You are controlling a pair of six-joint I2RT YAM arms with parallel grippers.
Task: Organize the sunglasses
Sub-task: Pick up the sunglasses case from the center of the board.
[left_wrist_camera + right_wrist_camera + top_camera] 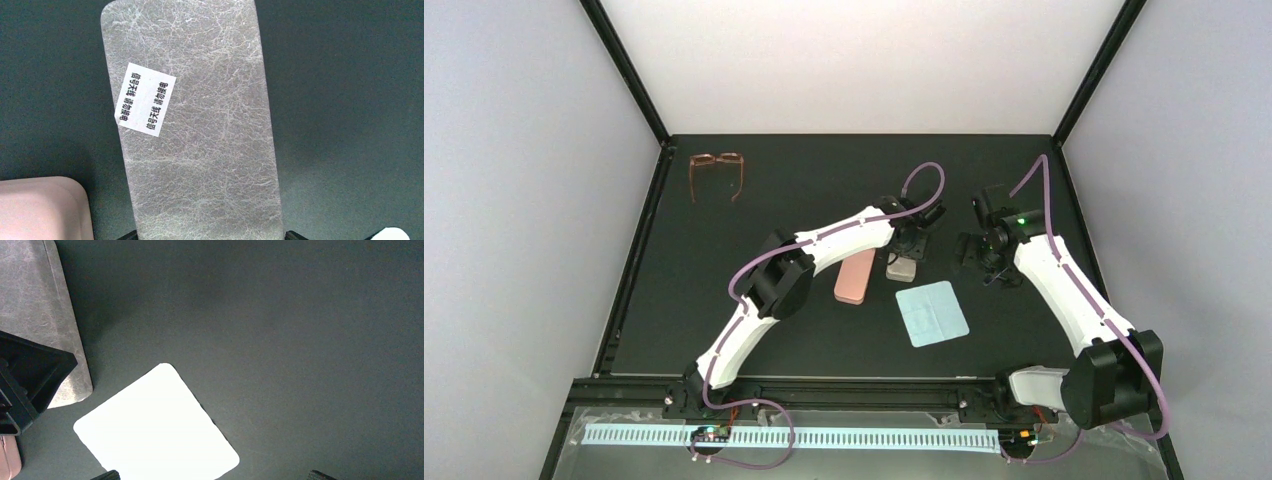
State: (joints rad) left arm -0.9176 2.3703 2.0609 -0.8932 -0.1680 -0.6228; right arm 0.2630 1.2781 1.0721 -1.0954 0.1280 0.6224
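Two cases lie mid-desk side by side: a grey case (900,268) and a pink case (856,277), near each other but apart. A light blue cloth (931,313) lies just on the near side of them. The desk (724,300) is dark.

The left gripper (911,245) is down over the grey case. In its wrist view the fingers (292,234) stand on either side of the case's near end, right against the long edges. Cannot tell whether they pinch it or only flank it. A white printed sticker (145,99) sits on the case's top face.

The right gripper (980,252) hangs low beside the grey case, above bare desk next to the cloth. Its fingers (320,474) are spread wide, with nothing between them.

Sunglasses: no dark-framed pair can be made out in any view, and they may be lost against the dark desk. The only eyewear showing is a reddish-framed pair (716,172) in the far left corner, well apart from both cases.

Step in hand, as I judge it: getting hold of the grey case, before any glasses are handled.

The next move calls for a firm squeeze across the case's narrow width, then a straight lift or a steady hold. The textured skin might slip. The pink case lies just beside it, so no sideways drift.
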